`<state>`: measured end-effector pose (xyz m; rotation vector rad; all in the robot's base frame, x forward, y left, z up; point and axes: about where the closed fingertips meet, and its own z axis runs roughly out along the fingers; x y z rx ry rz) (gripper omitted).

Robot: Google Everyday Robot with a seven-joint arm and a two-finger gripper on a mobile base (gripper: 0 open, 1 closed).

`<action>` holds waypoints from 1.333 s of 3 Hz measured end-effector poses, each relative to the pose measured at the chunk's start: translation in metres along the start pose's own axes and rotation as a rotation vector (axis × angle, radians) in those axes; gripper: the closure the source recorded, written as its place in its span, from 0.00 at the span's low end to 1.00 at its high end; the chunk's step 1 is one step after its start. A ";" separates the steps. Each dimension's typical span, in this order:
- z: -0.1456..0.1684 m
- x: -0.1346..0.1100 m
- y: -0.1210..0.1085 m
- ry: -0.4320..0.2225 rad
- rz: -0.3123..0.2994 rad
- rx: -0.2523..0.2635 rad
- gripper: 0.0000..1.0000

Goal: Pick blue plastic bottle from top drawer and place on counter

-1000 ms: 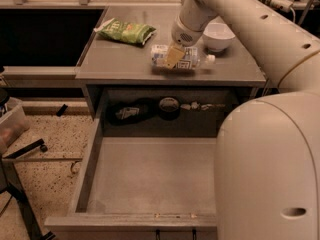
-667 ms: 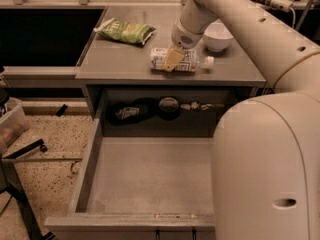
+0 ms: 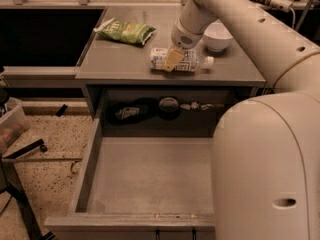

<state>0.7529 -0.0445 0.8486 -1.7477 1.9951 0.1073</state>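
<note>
The blue plastic bottle (image 3: 192,61), clear with a white cap and a pale label, lies on its side on the counter (image 3: 120,59), near its front edge and in front of the bowl. My gripper (image 3: 172,59) comes down from the arm above and is opening at the bottle's left half, with one tan finger (image 3: 171,60) across its front. The bottle rests on the counter surface. The top drawer (image 3: 145,174) is pulled fully open below, and its flat grey bottom is bare.
A green snack bag (image 3: 125,31) lies at the counter's back left. A white bowl (image 3: 217,36) stands just behind the bottle. My own body (image 3: 265,169) covers the drawer's right side. Dark items (image 3: 150,109) sit in the recess under the counter.
</note>
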 end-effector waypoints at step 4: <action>0.000 0.000 0.000 0.000 0.000 0.000 0.00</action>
